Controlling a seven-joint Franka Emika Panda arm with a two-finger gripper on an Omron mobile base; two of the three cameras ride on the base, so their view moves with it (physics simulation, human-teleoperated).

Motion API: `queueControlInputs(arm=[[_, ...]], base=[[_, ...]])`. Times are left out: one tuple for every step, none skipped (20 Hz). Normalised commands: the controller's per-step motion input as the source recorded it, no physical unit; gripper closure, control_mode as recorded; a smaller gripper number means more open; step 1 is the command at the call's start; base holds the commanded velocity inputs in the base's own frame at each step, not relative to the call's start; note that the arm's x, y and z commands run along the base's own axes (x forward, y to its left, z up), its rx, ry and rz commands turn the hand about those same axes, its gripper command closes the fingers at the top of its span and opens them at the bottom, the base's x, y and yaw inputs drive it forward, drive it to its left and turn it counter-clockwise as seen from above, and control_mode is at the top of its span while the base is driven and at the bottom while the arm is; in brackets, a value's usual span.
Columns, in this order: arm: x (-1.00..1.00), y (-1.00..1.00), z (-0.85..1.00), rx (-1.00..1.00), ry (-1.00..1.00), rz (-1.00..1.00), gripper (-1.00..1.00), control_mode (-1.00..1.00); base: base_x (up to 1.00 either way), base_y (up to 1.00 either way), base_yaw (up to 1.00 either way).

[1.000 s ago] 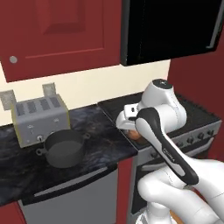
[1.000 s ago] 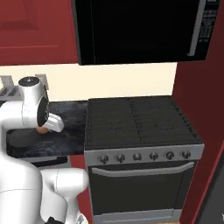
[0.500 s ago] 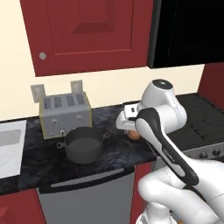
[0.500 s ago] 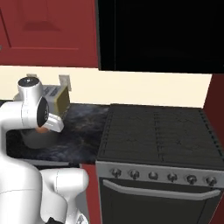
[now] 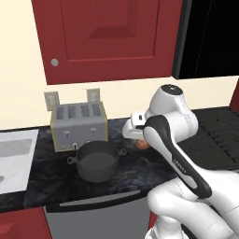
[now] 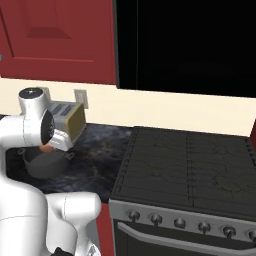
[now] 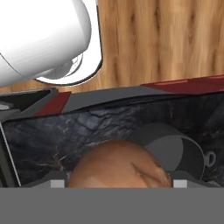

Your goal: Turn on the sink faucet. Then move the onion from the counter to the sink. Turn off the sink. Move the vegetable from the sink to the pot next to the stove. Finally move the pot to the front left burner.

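Fingers (image 7: 112,183) are clamped on the onion (image 7: 118,164), held up just right of the pot (image 5: 97,161) on the counter (image 5: 51,179). You should carry it over the pot's open mouth, lower it inside, then spread them only once centred.

Dark red upper cabinets (image 5: 100,39), cream wall (image 6: 165,110), wood floor (image 7: 162,41)

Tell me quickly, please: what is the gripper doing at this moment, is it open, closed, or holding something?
Gripper: closed on the onion, held above the counter near the pot.
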Motion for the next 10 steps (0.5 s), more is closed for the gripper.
queueControlInputs(arm=[[0.0, 0.0, 0.0, 0.0, 0.0, 0.0, 1.0, 1.0], [0.0, 0.0, 0.0, 0.0, 0.0, 0.0, 1.0, 1.0], [0.0, 0.0, 0.0, 0.0, 0.0, 0.0, 1.0, 1.0], [0.0, 0.0, 0.0, 0.0, 0.0, 0.0, 1.0, 1.0], [0.0, 0.0, 0.0, 0.0, 0.0, 0.0, 1.0, 1.0], [0.0, 0.0, 0.0, 0.0, 0.0, 0.0, 1.0, 1.0], [0.0, 0.0, 0.0, 0.0, 0.0, 0.0, 1.0, 1.0], [0.0, 0.0, 0.0, 0.0, 0.0, 0.0, 1.0, 1.0], [0.0, 0.0, 0.0, 0.0, 0.0, 0.0, 1.0, 1.0], [0.0, 0.0, 0.0, 0.0, 0.0, 0.0, 1.0, 1.0]], base=[[0.37, -0.51, 0.02], [0.36, -0.5, 0.0], [0.36, -0.5, 0.0], [0.33, -0.5, 0.0], [0.32, -0.49, 0.0], [0.33, -0.43, 0.0], [0.34, -0.37, 0.0], [0.29, -0.34, 0.0], [0.29, -0.34, 0.0], [0.24, -0.32, 0.0]])
